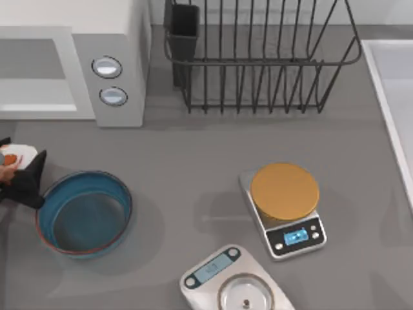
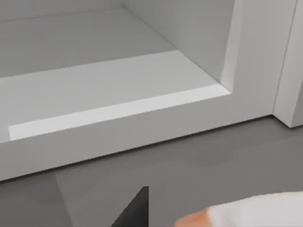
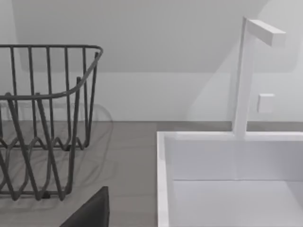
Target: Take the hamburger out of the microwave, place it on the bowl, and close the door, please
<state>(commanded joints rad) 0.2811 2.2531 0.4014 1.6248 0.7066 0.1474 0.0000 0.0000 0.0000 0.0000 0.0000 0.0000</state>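
At the counter's [image 1: 193,155] far left edge, the left tool [image 1: 14,173] grips the hamburger [image 1: 13,157] between its dark fingers, just left of the bowl [image 1: 85,213] and in front of the microwave [image 1: 71,61]. The hamburger's orange-red patch faces left in the top view; its long axis cannot be told. The bowl holds nothing, its dark inside bare. The microwave's pale cavity [image 2: 94,80] stands open with nothing on its floor. A wire basket [image 1: 258,58] sits behind, with a dark cup [image 1: 184,35] in its left corner. Whether the right tool is open or closed, I cannot tell.
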